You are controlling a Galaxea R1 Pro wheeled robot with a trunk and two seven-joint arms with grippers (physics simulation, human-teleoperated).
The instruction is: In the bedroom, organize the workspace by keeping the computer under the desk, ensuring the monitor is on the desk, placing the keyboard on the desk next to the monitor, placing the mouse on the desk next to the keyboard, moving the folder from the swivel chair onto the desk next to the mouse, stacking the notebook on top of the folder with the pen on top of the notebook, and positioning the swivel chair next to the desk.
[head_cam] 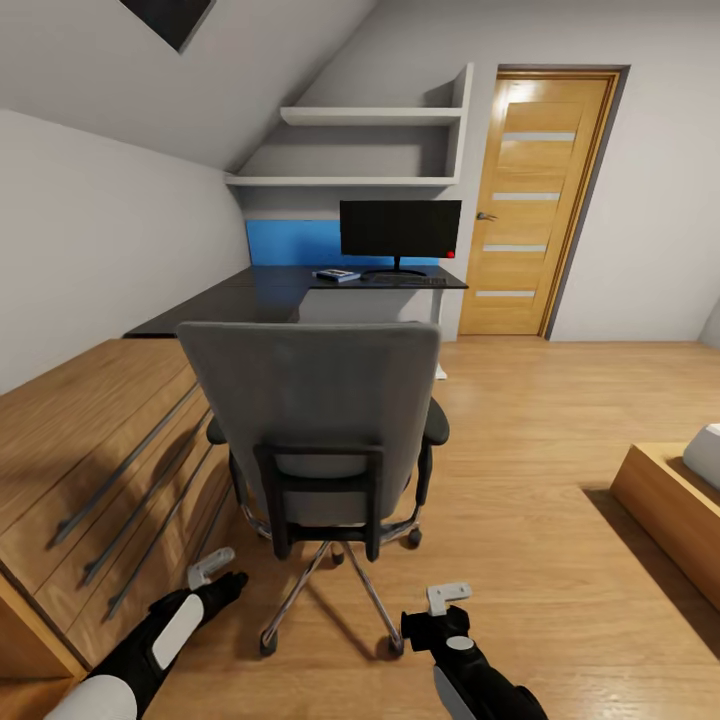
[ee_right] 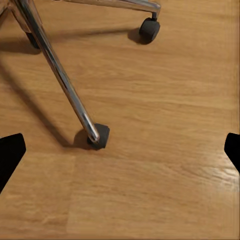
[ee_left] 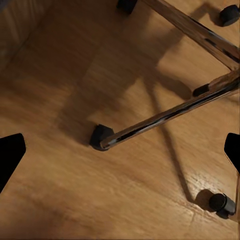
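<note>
The swivel chair [head_cam: 320,440] stood on the floor [head_cam: 540,480] before the desk [head_cam: 300,292], its back toward the camera. The monitor [head_cam: 400,232] stood on the desk's far part, with shelves [head_cam: 350,150] above and a door [head_cam: 535,200] to its right. Drawers [head_cam: 100,450] lined the chair's left.
</note>
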